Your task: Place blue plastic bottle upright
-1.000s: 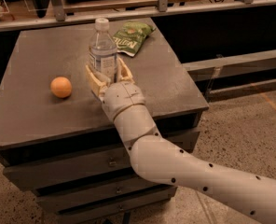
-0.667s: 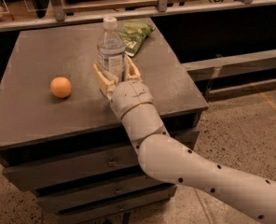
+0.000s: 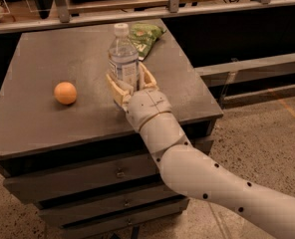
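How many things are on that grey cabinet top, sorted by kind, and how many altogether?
Bottles: 1, the blue plastic bottle, upright, gripped by the gripper mid-way across the cabinet top.
Fruit: 1, the orange, left of the bottle.
Snack bags: 1, the green snack bag, behind the bottle.
Total: 3.

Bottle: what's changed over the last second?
The bottle, upright and held in the end effector, shifted a little to the right in the camera view, toward the snack bag. The end effector moved with it and kept its hold the whole time, with nothing let go. The orange and the snack bag stayed where they were on the table.
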`<control>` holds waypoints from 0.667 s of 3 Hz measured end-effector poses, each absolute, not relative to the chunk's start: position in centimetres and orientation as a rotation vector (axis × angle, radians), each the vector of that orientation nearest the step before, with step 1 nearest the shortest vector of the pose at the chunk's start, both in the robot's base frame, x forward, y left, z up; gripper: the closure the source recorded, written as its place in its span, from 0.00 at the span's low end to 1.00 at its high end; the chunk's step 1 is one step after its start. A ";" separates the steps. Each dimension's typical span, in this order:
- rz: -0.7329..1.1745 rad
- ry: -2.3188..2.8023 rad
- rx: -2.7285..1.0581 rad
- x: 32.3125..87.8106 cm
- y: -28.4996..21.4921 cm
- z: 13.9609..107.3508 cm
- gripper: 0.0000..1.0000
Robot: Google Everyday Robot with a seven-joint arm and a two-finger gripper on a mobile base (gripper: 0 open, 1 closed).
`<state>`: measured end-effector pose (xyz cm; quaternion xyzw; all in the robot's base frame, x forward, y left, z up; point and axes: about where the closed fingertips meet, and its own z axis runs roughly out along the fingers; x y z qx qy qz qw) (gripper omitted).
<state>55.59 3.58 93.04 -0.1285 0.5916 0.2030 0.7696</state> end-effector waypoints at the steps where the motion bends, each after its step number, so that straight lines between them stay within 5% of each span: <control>1: 0.442 1.262 -0.273 55.5 4.3 92.8 1.00; 2: 0.429 1.237 -0.271 55.7 4.6 93.0 1.00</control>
